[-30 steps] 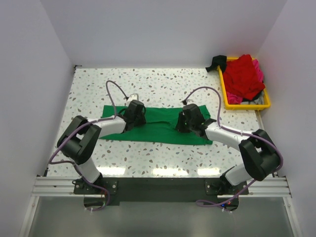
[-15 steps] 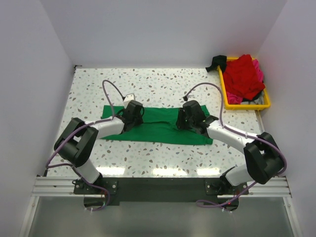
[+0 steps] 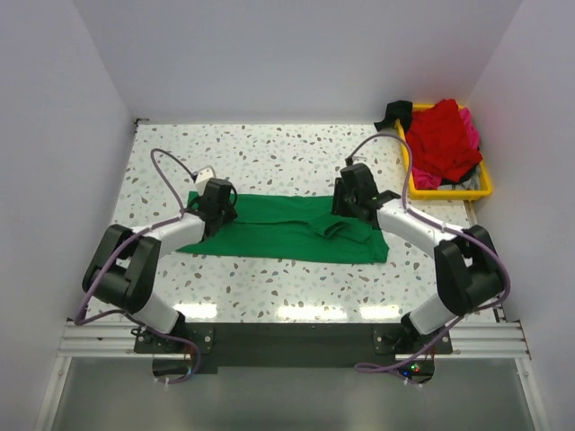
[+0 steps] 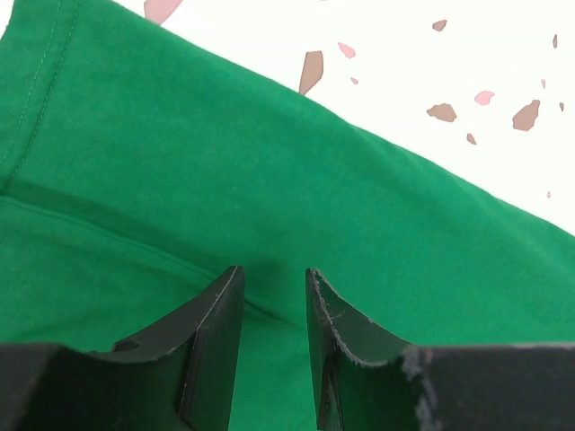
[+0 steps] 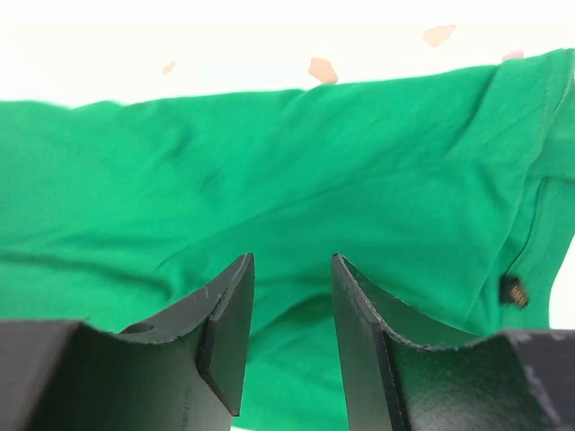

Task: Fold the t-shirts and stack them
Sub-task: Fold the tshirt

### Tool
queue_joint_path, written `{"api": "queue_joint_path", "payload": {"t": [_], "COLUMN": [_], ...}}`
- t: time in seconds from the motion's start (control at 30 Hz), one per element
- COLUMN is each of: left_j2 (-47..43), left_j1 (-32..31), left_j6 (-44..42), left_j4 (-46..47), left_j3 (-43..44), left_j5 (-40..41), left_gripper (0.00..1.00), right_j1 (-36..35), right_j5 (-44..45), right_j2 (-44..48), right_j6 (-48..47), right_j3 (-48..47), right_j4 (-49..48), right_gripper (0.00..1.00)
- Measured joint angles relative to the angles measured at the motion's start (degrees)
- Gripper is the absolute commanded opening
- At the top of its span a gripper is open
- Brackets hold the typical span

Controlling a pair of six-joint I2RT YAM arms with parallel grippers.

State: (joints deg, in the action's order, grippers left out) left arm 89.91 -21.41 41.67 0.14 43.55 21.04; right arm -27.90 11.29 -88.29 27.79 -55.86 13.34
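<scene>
A bright green t-shirt (image 3: 269,235) lies flat on the speckled table, folded into a long strip, with a small raised bunch of cloth right of its middle. My left gripper (image 3: 218,205) is over its left end, and my right gripper (image 3: 352,193) is at its far edge on the right. In the left wrist view the left gripper (image 4: 272,274) is open just above the green cloth (image 4: 180,180). The right gripper (image 5: 292,262) is open too, with only green cloth (image 5: 269,162) below the gap. Red (image 3: 442,135) and pink (image 3: 470,126) t-shirts are heaped in a tray.
The yellow plastic tray (image 3: 454,192) sits at the back right corner. A black item (image 3: 393,112) lies at the tray's far left corner. White walls close in the table on three sides. Bare speckled tabletop (image 3: 287,157) lies beyond the green shirt.
The left gripper slid left along the green shirt toward its left end. The right gripper opened wider and drew back toward the shirt's far edge, leaving a small bunch of cloth behind.
</scene>
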Motion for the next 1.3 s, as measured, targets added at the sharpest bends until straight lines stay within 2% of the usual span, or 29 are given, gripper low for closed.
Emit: {"api": "queue_joint_path", "payload": {"t": [0.2,0.33,0.9,1.13,1.3], "left_j2": [-1.25,-2.29,-5.18,-5.27,-5.29], "left_j1": [0.13,0.13,0.13,0.09,-1.03], "left_j6": [0.26,0.15,-0.24,-0.52,-0.85], "left_j4": [0.17,0.28,0.72,0.79,1.09], "left_j3": [-0.61,-0.61,-0.61,-0.61,-0.59], "left_j5": [-1.66,-2.82,-6.10,-7.17,-8.41], "left_gripper": [0.39,0.39,0.38,0.39,0.40], "right_j1": [2.64,2.38,-5.68,-6.54,-6.54], "right_j5": [-0.04,-0.44,-5.38,-5.75,-4.79], "right_j2": [-7.91,-8.85,2.97,4.90,5.33], "right_j6": [-0.94,-1.05,1.25,2.05,1.73], "right_j3": [-2.95,-2.64,9.09,9.90,8.87], "right_j4": [0.68,1.77,2.03,2.51,3.32], "right_gripper": [0.36,0.32,0.30,0.36,0.36]}}
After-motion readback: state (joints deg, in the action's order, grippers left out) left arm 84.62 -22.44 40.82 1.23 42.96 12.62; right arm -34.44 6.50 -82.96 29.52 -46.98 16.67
